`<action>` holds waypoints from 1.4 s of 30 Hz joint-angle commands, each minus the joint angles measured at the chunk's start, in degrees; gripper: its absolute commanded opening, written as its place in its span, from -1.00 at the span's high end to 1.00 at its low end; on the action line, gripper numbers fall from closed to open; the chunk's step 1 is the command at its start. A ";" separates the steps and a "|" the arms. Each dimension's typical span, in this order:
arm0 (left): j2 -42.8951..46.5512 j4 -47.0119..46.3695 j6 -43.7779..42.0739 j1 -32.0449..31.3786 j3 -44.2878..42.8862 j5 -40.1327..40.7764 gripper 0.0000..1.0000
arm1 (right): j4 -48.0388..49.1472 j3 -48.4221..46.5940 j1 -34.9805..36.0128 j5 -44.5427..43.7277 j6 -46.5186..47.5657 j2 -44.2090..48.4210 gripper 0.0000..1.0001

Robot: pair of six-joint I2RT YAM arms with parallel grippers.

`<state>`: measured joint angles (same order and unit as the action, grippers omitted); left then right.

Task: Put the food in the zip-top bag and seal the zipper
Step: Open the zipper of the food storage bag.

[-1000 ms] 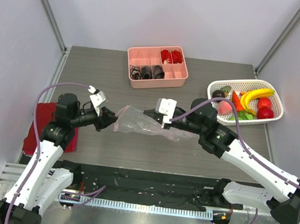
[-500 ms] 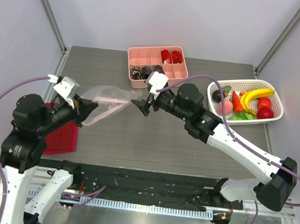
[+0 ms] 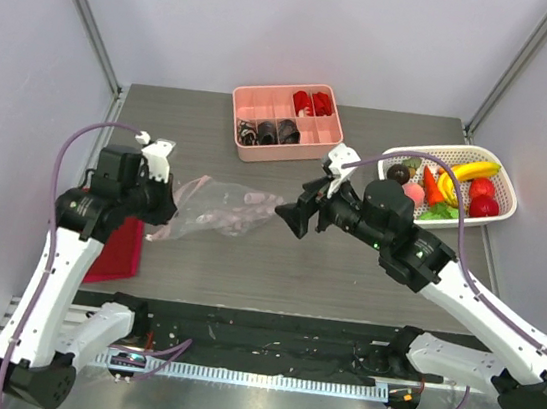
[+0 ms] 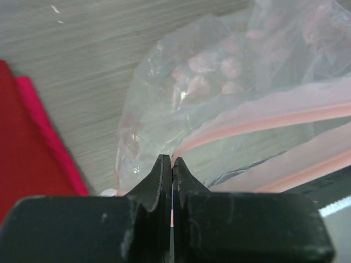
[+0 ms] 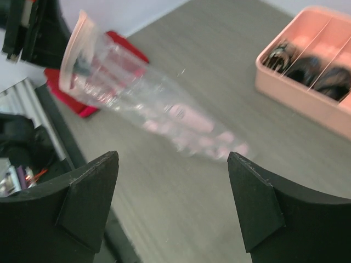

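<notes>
Top external: I see the zip-top bag (image 3: 223, 208) left of centre, left gripper (image 3: 165, 209) at its left end, food (image 3: 447, 185) in the white basket (image 3: 500, 206) at right; left wrist: jaws pinching the bag's edge by the zipper (image 4: 263, 121); right wrist: right gripper (image 5: 173, 205) spread, empty, bag upper left.

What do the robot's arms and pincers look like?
The left arm and right arm have white shells, black joints and a looping purple cable each. The left gripper and right gripper have two matte black, wedge-shaped fingers. No large markings show.
</notes>
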<state>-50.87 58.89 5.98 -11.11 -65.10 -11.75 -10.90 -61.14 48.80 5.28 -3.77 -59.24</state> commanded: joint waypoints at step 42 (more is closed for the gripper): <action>-29.45 -21.45 36.02 -15.77 -11.54 -6.52 0.99 | 2.09 4.72 -16.63 21.62 -25.84 -5.97 -0.70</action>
<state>-78.13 46.46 32.23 -22.76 -73.25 -12.49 -16.16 -57.14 32.38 25.12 -22.96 -63.59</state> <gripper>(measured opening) 0.017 0.851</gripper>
